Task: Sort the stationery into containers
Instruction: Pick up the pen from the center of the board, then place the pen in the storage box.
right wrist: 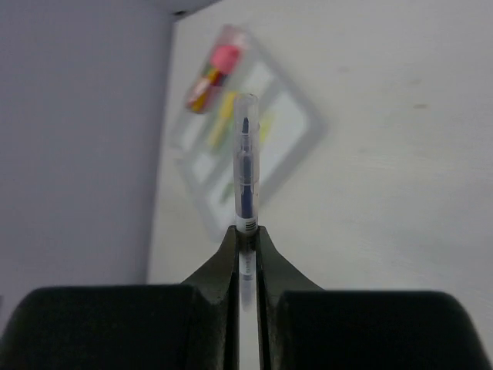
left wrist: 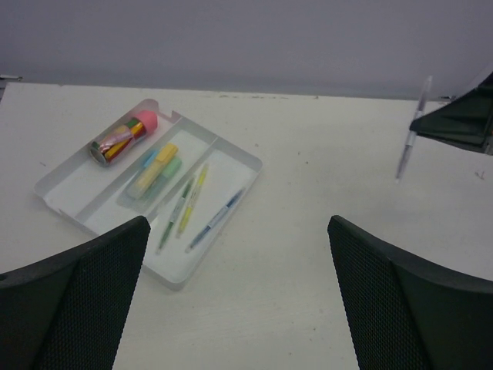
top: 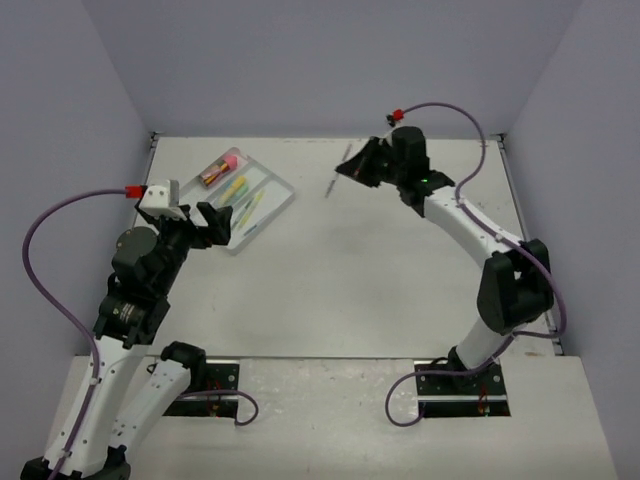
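The white three-compartment tray (top: 278, 199) lies at the back left, also in the left wrist view (left wrist: 231, 154). It holds a pink-capped tube (left wrist: 121, 139), yellow and pale green highlighters (left wrist: 156, 168) and thin pens (left wrist: 191, 202). My right gripper (top: 352, 165) is shut on a thin clear pen with blue ink (right wrist: 246, 166), held above the table right of the tray; the pen also shows in the top view (top: 337, 170) and the left wrist view (left wrist: 411, 139). My left gripper (top: 214, 224) is open and empty, held high above the table.
Grey walls enclose the table at the back and both sides. The table's right edge (top: 522, 230) runs beside the right arm. Purple cables (top: 45, 250) loop off both arms.
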You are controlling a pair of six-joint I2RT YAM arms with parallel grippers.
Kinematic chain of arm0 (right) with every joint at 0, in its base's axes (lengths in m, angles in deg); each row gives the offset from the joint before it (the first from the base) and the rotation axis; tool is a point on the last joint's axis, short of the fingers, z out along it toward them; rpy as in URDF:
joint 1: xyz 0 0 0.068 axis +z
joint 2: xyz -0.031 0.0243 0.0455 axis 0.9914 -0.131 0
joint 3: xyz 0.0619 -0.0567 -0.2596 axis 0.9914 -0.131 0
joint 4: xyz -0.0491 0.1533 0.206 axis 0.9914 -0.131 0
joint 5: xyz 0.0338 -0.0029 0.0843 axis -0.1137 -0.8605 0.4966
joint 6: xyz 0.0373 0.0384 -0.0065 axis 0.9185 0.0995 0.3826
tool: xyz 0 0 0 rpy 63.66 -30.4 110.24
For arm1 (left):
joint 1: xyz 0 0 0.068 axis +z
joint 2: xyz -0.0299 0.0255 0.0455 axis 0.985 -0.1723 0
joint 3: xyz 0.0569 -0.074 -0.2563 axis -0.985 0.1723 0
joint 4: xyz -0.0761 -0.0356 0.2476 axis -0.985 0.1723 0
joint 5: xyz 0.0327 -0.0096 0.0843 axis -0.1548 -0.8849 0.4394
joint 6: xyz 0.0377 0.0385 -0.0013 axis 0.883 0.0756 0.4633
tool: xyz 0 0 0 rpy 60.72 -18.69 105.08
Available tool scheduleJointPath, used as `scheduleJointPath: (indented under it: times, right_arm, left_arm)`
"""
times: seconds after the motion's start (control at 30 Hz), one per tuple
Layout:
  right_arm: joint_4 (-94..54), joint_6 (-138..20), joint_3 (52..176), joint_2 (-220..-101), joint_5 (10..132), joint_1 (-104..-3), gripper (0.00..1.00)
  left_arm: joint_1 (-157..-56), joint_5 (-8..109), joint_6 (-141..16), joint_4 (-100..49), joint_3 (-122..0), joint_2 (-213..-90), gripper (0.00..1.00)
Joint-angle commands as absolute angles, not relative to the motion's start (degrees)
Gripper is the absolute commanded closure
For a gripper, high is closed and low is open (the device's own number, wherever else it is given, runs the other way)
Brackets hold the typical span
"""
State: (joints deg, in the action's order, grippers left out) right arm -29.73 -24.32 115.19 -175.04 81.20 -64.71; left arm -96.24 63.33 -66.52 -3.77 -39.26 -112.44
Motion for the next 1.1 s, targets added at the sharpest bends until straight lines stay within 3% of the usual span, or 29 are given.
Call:
scheduleJointPath:
  times: [0.0, 0.23, 0.37, 0.6, 0.67, 0.8, 0.87, 0.9, 0.93, 1.07]
  right_arm:
    - [-8.1, 10.1, 121.5, -188.0, 81.7, -52.9, 1.0]
    - [-23.7, 15.5, 145.9, -205.3, 64.3, -43.0, 1.0]
    - [-31.1, 13.6, 157.9, -213.5, 62.6, -41.6, 1.0]
    - [-32.9, 14.4, 159.7, -217.1, 58.2, -39.9, 1.0]
    - [-33.1, 15.1, 159.7, -217.1, 58.6, -39.8, 0.93]
    - [-31.5, 14.7, 158.0, -216.3, 60.7, -39.8, 0.88]
    - [-31.3, 13.9, 158.2, -216.3, 62.3, -39.8, 0.74]
    - [-31.4, 13.2, 158.5, -216.3, 63.0, -39.7, 0.6]
    - [-31.7, 12.5, 158.9, -216.3, 63.5, -39.8, 0.52]
    - [-31.5, 10.2, 158.6, -215.4, 66.0, -40.0, 0.5]
  left_arm:
    - [-96.3, 66.4, -68.4, -4.3, -37.4, -110.2, 0.0]
    - [-96.2, 74.8, -66.2, -4.6, -29.9, -104.0, 0.0]
    - [-96.1, 74.1, -66.5, -4.8, -27.6, -103.9, 0.0]
    - [-96.1, 74.3, -66.2, -3.8, -28.2, -105.5, 0.0]
    - [-95.9, 74.7, -66.1, -3.8, -28.4, -105.8, 0.0]
    - [-95.4, 74.8, -66.0, -3.5, -28.7, -106.2, 0.0]
    - [-95.0, 74.8, -66.0, -3.5, -28.7, -106.3, 0.0]
    - [-94.8, 74.8, -65.9, -3.5, -28.7, -106.4, 0.0]
    - [-94.7, 74.9, -65.9, -3.5, -28.7, -106.4, 0.0]
    - [-94.5, 75.6, -65.8, -3.4, -28.8, -107.0, 0.0]
